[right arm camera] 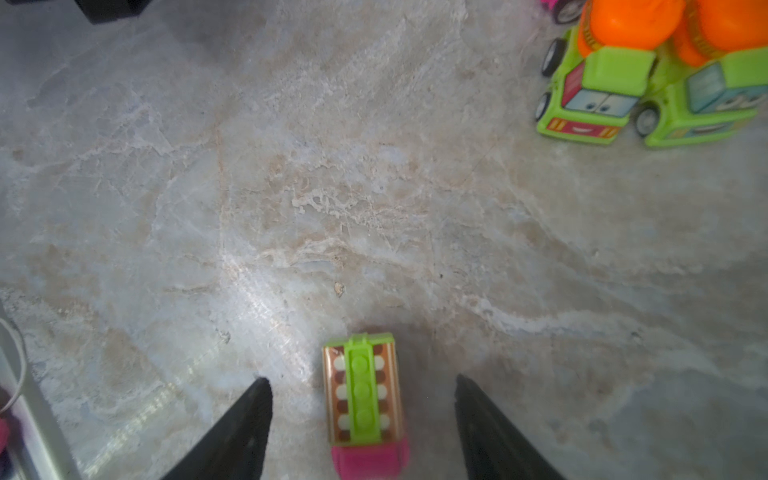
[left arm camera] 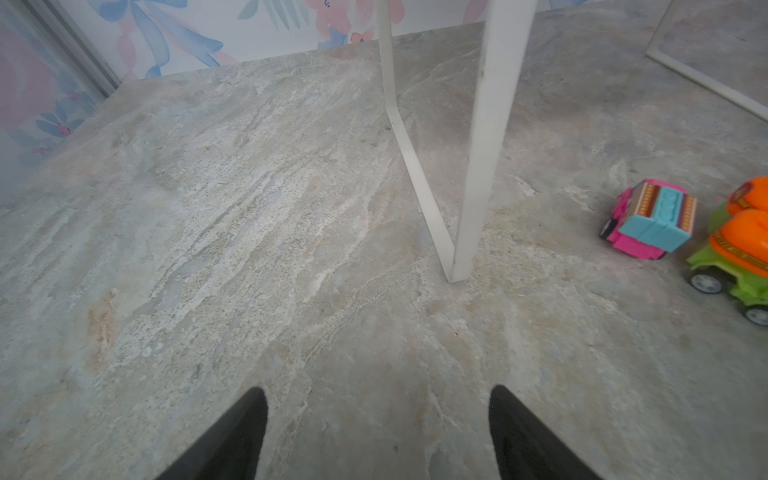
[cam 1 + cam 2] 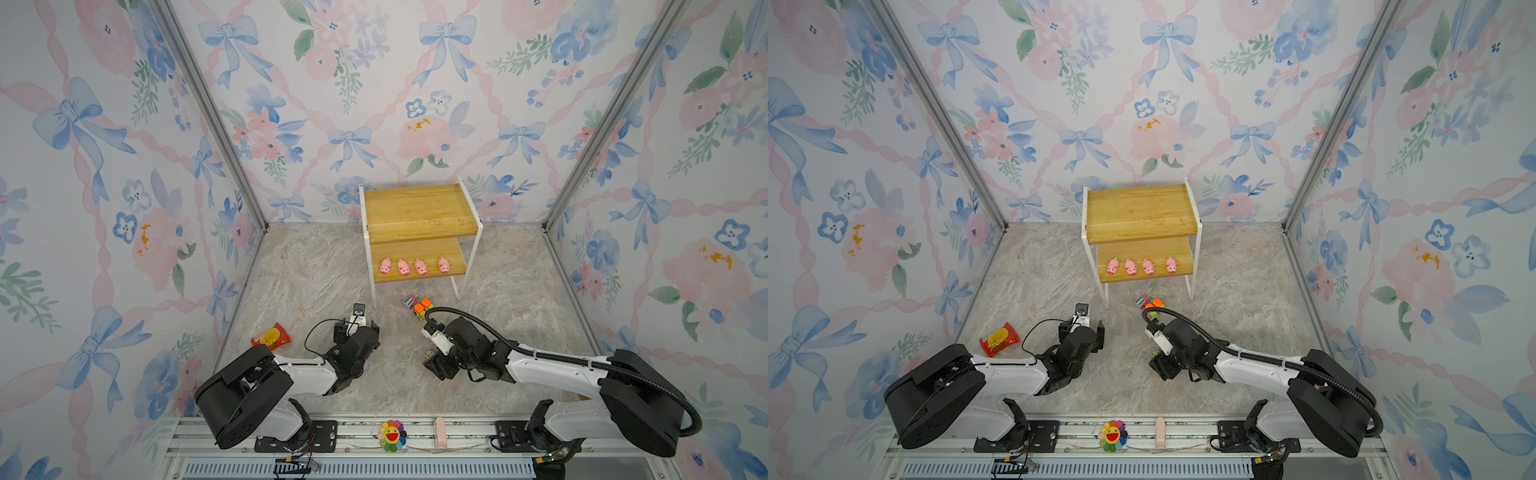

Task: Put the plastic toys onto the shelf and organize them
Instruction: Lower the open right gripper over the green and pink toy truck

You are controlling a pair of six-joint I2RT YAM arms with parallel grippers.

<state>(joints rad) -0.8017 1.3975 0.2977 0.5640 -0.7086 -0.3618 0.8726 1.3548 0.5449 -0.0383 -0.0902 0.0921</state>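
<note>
Right wrist view, lower centre: pink truck [image 1: 363,399] inside the spread right pincer [image 1: 360,380], arm-hidden in top views; left pincer [image 2: 376,390] likewise spread.

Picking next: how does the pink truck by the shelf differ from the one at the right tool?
The shelf-side pink truck has a turquoise striped top and sits beside the green trucks; the tool-side pink truck has a green striped top and lies alone between the right tool's open fingers. Both stand on the table.
</note>
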